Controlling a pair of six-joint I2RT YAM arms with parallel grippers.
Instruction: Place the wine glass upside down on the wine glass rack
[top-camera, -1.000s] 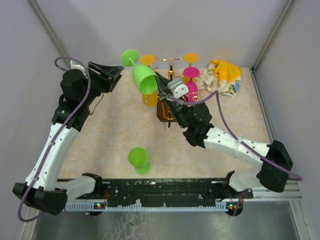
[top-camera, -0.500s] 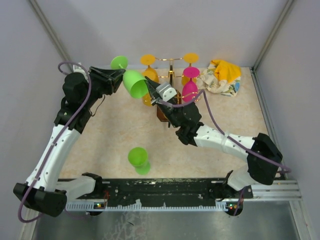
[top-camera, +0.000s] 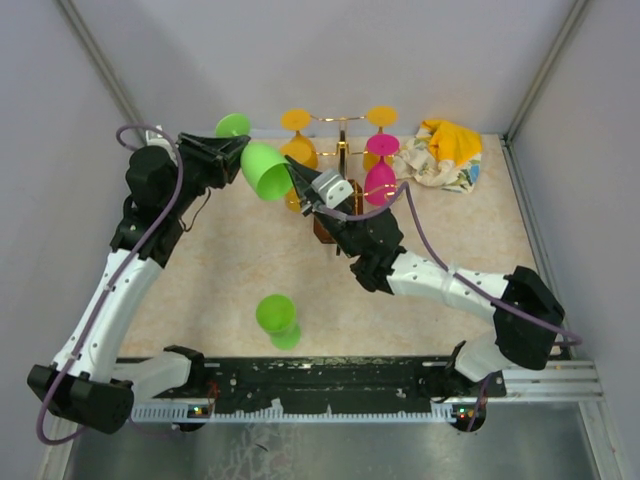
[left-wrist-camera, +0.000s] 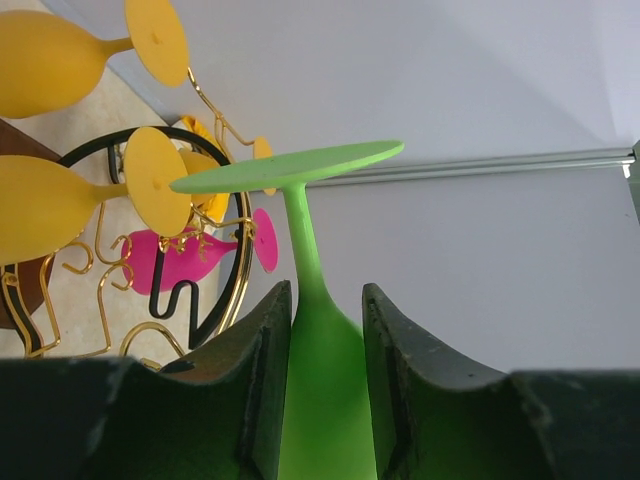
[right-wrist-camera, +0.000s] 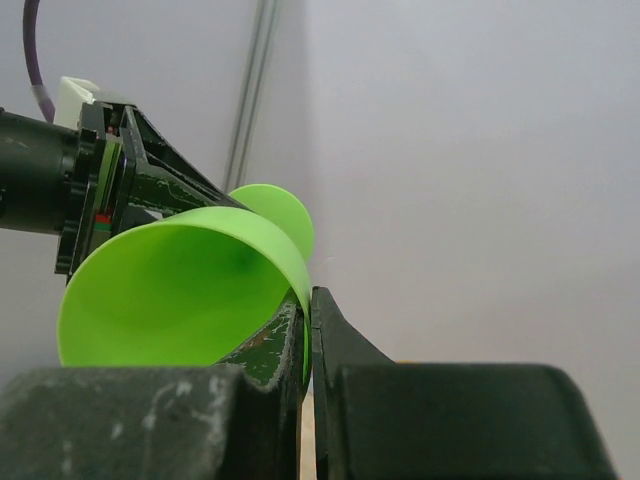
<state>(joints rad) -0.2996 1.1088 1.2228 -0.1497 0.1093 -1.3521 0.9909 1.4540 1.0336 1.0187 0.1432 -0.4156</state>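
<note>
Currently aloft: lime-green plastic wine glass (top-camera: 262, 170), sideways.
Left gripper (left-wrist-camera: 325, 298): clamps stem base.
Right gripper (right-wrist-camera: 308, 302): pinches rim.
Risk: mistimed release could drop it beside gold wire rack (top-camera: 342, 135).

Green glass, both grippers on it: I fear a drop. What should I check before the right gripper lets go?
1. Left gripper closed on the green glass at the bowl's narrow end: ok.
2. Right gripper pinching the rim: ok.
3. Foot apart from the rack: ok.
4. Glass upside down: not ok, it lies sideways.
5. Free hook on the rack: cannot tell.
</note>
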